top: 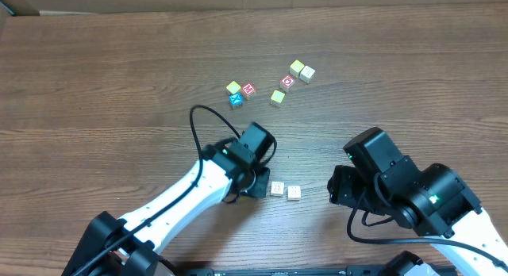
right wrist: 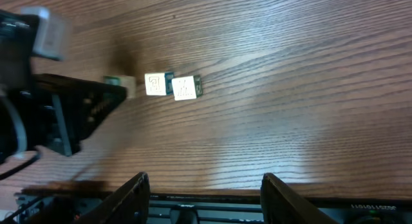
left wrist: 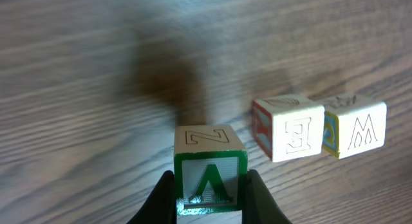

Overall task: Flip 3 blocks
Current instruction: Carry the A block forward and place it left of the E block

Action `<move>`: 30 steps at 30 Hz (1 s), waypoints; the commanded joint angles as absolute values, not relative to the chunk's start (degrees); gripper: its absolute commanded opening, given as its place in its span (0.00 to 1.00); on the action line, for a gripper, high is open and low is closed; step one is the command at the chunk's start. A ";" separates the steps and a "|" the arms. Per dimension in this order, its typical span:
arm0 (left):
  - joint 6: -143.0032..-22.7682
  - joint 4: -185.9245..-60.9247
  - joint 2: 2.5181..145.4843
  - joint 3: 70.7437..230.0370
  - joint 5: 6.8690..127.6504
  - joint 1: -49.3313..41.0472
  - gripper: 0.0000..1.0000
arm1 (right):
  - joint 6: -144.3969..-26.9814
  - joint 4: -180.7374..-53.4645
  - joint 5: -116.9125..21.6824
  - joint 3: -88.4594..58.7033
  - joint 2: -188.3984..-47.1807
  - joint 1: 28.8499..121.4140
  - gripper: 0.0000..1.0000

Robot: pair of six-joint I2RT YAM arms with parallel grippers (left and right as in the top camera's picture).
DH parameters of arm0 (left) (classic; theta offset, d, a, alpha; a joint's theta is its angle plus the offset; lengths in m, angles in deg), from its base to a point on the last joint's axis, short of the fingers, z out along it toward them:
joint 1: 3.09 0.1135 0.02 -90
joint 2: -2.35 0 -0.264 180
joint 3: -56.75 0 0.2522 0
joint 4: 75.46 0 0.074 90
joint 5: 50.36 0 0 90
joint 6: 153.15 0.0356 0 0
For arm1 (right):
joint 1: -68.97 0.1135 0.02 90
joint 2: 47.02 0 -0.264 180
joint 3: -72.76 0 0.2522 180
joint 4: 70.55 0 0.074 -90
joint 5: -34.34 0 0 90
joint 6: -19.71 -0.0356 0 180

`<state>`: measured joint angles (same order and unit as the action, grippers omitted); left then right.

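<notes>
In the left wrist view my left gripper (left wrist: 209, 193) is shut on a green-and-white letter block (left wrist: 209, 166), one black finger on each side of it. To its right, two pale cream blocks (left wrist: 293, 129) (left wrist: 357, 124) stand side by side on the table, with a small gap between them. From overhead the left gripper (top: 257, 182) sits just left of the same cream pair (top: 277, 189) (top: 294, 193) and hides the green block. My right gripper (right wrist: 205, 198) hangs open and empty over the table, right of the cream blocks (right wrist: 156, 84) (right wrist: 185, 88).
Several other small cubes lie farther back: a yellow-topped cube (top: 233, 87), a red one (top: 248, 90) and a blue one (top: 236, 100) in a cluster, and further yellow-topped cubes (top: 277, 97) (top: 297, 67) near a red-lettered cube (top: 288, 81).
</notes>
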<state>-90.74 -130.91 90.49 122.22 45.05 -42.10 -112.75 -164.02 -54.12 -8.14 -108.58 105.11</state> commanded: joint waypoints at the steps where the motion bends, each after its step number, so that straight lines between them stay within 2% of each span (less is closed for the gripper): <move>1: -93.34 -128.99 88.92 120.36 46.76 -43.98 0.09 | -113.80 -163.54 -53.81 -8.57 -108.34 106.70 0.57; 8: -95.16 -128.27 88.96 118.94 46.65 -44.35 0.10 | -115.48 -163.08 -53.81 -8.57 -108.34 108.23 0.56; 22: -95.60 -124.73 90.23 118.65 46.56 -44.37 0.18 | -115.46 -163.34 -53.79 -8.57 -108.34 108.23 0.56; 25: -96.01 -124.75 91.17 118.61 46.58 -44.37 0.26 | -115.44 -163.51 -53.81 -8.57 -108.34 108.23 0.56; 30: -96.19 -124.62 91.72 118.61 46.50 -44.35 0.32 | -115.41 -163.56 -53.83 -8.57 -108.34 108.23 0.57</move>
